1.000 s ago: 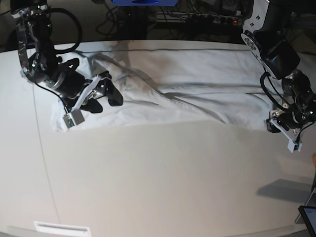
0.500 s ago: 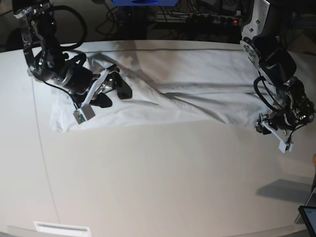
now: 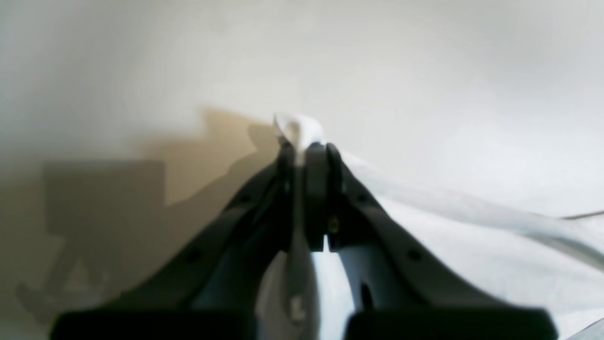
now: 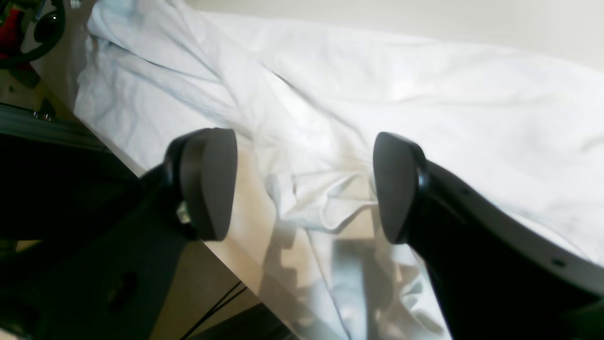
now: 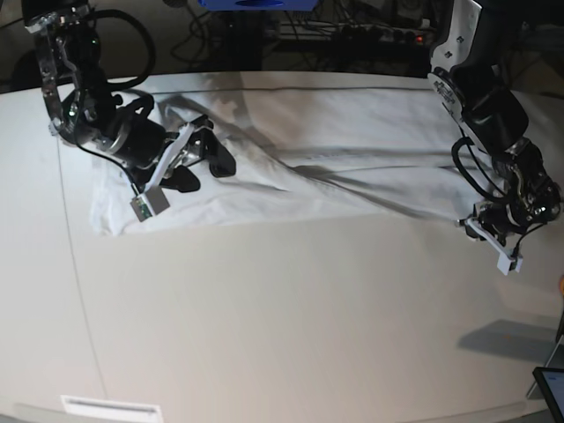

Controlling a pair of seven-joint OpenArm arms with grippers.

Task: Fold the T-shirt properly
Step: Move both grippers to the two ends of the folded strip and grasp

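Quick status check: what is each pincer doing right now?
Left pincer: closed, pinching a fold of the T-shirt.
Right pincer: open over bunched cloth of the T-shirt, holding nothing.

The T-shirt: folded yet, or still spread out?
Spread, not folded. The T-shirt lies wrinkled in one long band across the table's far side; the left gripper pinches one edge.

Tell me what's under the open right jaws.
Under the right gripper, jaws wide apart, lies a bunched fold of the wrinkled white cotton T-shirt with a patch of off-white tabletop beside it. Whatever the cloth covers cannot be seen.
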